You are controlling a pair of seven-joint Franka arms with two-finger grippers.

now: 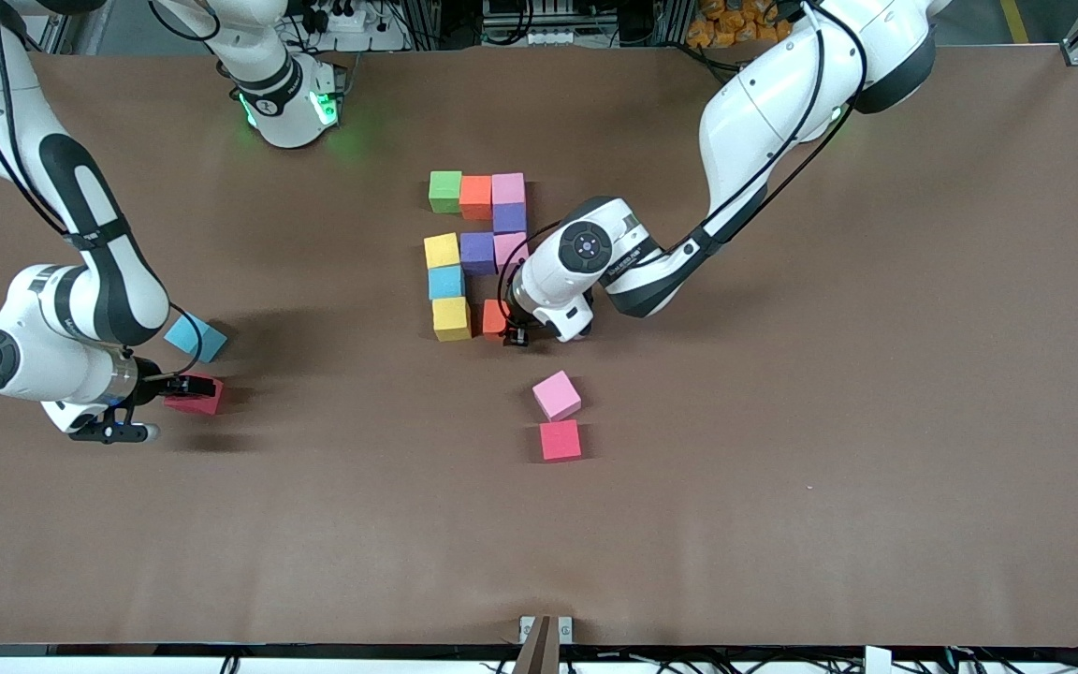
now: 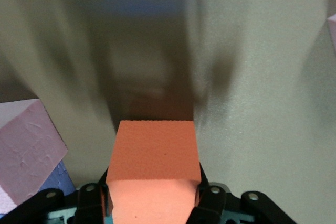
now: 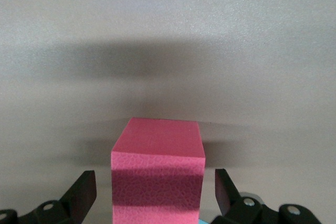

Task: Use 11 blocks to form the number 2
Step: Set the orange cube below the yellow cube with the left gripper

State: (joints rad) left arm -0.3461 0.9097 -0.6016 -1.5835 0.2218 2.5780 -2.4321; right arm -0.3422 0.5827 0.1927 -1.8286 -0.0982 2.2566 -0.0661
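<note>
Front view shows the left gripper (image 1: 516,332) clamped on an orange block (image 1: 494,317), low at the worktop (image 1: 782,421) beside the yellow block (image 1: 451,318) of the partly built number 2 (image 1: 473,248). Toward the right arm's end, the right gripper (image 1: 185,384) stands wide apart around a red block (image 1: 197,397), not gripping it, with a light blue block (image 1: 196,337) nearby.

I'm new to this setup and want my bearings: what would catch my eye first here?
The unfinished digit of small matte foam cubes at mid-table stands out, with the left gripper shut on an orange foam cube beside the yellow foam cube of its nearest row. Toward the right arm's end, the right gripper stands open around a red foam cube. A loose pink foam cube lies nearer the front camera than the digit.
</note>
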